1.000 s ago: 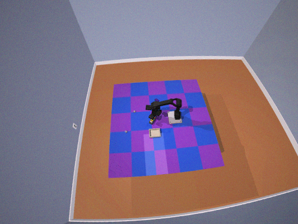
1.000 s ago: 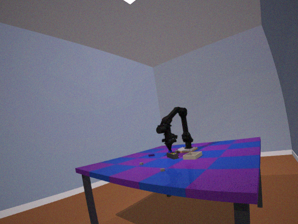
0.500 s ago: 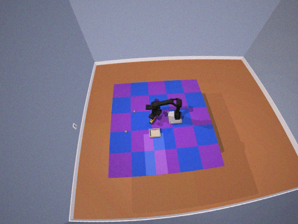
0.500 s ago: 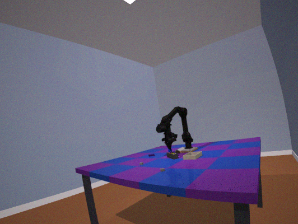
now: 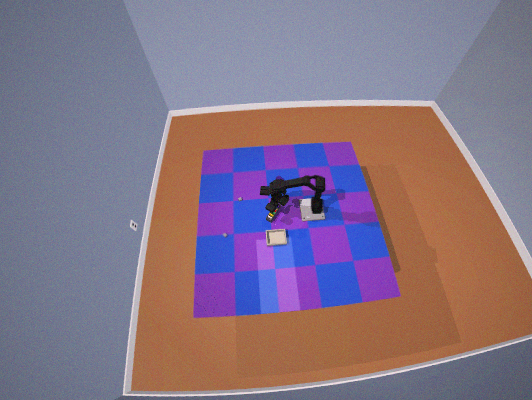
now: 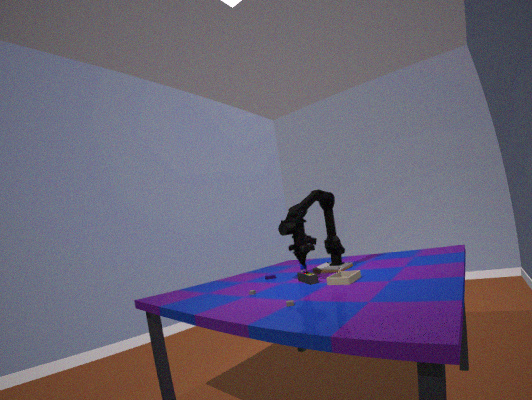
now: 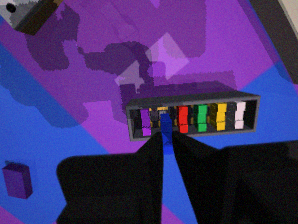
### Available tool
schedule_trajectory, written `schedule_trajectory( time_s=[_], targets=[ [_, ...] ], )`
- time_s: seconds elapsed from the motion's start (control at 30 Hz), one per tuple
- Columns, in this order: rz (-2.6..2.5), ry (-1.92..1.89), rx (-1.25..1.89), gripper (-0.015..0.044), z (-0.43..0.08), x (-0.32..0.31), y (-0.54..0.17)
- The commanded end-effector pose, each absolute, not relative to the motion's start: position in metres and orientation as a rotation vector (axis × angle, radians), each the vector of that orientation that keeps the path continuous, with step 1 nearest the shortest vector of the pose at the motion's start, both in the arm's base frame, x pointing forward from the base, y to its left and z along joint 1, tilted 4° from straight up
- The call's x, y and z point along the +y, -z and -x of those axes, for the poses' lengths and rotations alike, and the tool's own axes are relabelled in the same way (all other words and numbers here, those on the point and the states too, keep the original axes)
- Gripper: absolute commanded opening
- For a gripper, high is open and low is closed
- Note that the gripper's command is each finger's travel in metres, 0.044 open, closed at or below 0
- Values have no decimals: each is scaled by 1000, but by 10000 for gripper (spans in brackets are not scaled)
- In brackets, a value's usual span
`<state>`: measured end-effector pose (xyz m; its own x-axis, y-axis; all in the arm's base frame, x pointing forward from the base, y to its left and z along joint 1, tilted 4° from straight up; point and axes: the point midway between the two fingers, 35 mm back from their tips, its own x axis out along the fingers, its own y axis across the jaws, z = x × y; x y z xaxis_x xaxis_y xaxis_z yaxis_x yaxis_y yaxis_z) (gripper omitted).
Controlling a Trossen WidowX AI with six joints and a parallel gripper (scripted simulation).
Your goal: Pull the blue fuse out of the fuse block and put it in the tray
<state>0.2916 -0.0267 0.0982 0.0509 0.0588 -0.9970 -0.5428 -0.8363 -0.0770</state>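
The blue fuse is between my fingertips, above the fuse block. My gripper is shut on it. In the wrist view bare contacts show in the slot behind the fuse, and the fuse looks raised out of it; any small gap below is hard to see. The purple fuse, red fuse, green fuse, yellow fuse and white fuse stand in the block. The open beige tray holds nothing that I can see.
The arm's pale base plate stands beyond the block. A dark purple box lies on the other side. Two small grey cubes lie farther out on the checkered table.
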Motion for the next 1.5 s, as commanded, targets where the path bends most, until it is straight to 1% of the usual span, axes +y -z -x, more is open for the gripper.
schedule_trajectory(
  time_s=[0.0,0.43,0.97,1.47],
  targets=[
    [1901,-1837,474,0,-292,-26,-104],
    [1901,-1837,474,0,-292,-24,-120],
    [1898,-1835,468,0,-312,59,-128],
    [1891,-1834,456,0,-309,145,-135]
  ],
)
